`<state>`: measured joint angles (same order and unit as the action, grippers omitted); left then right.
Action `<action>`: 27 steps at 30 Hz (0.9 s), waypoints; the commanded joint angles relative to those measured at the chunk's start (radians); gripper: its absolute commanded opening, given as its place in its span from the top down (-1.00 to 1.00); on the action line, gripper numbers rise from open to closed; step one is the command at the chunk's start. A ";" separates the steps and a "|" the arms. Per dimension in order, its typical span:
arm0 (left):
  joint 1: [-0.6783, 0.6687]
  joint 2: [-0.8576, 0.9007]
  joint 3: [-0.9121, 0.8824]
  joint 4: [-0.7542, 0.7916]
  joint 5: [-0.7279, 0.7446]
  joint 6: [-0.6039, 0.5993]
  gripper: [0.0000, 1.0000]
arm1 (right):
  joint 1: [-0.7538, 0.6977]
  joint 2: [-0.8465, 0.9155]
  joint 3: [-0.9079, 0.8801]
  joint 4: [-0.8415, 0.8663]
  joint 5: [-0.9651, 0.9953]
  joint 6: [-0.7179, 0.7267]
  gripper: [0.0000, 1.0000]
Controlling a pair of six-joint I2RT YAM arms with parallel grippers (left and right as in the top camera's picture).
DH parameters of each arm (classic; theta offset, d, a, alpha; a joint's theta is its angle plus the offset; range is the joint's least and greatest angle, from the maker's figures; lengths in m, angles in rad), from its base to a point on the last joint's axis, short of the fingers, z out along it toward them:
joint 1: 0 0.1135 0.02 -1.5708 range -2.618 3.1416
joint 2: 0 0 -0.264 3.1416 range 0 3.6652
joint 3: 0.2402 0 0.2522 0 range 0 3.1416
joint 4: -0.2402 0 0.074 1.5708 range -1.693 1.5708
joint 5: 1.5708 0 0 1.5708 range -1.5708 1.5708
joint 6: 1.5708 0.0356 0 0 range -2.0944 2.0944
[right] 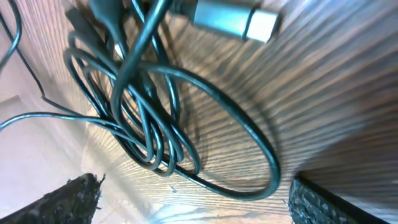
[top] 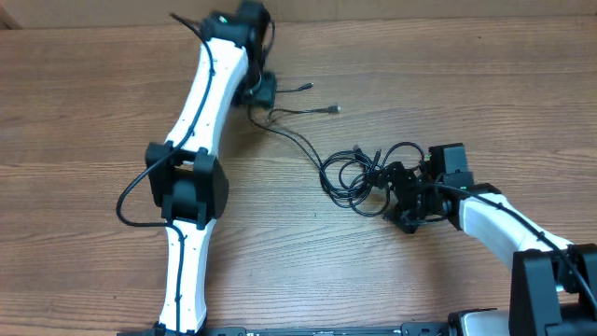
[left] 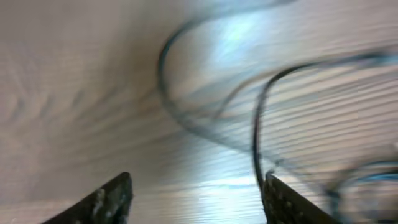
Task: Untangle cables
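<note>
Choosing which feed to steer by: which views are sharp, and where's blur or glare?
Overhead: sharp, evenly lit, cables easy to trace. Left wrist: badly smeared, cables just streaks, pale glare on the table. Right wrist: coiled cables crisp, table grain smeared at right.

Overhead view: even, moderate light, sharp; soft shadows on worktop (top: 93,112). Left wrist view: strong motion blur, cables (left: 255,130) smeared, pale glare patch. Right wrist view: cables fairly sharp, plug (right: 233,18) soft, glare lower left.
</note>
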<state>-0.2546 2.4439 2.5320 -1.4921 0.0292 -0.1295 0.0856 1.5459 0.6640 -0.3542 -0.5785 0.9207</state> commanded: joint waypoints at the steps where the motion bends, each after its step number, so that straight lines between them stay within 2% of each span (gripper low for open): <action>1: -0.029 -0.037 0.161 -0.011 0.203 0.105 -0.51 | -0.055 -0.012 0.070 -0.038 -0.040 -0.059 -0.93; 3: -0.043 -0.037 0.220 -0.006 0.226 0.117 -0.75 | -0.098 -0.028 0.093 -0.080 -0.040 -0.062 -0.94; 4: -0.052 -0.037 0.239 0.000 0.226 0.116 -0.79 | -0.121 -0.035 0.099 -0.092 -0.039 -0.066 -1.00; 10: -0.141 -0.031 0.226 0.053 0.235 0.119 -0.76 | -0.303 -0.045 0.103 -0.170 0.105 -0.065 -1.00; 18: -0.309 -0.027 0.134 0.111 0.234 0.214 -0.78 | -0.519 -0.045 0.102 -0.281 0.299 -0.066 -1.00; 23: -0.406 -0.027 0.053 0.164 0.234 0.263 -0.77 | -0.579 -0.045 0.101 -0.332 0.492 -0.066 -1.00; 27: -0.461 -0.027 -0.009 0.208 0.230 0.272 -0.77 | -0.583 -0.045 0.101 -0.345 0.525 -0.065 -1.00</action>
<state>-0.6899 2.4218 2.5637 -1.3025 0.2512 0.1020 -0.4957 1.5196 0.7517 -0.7029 -0.1425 0.8623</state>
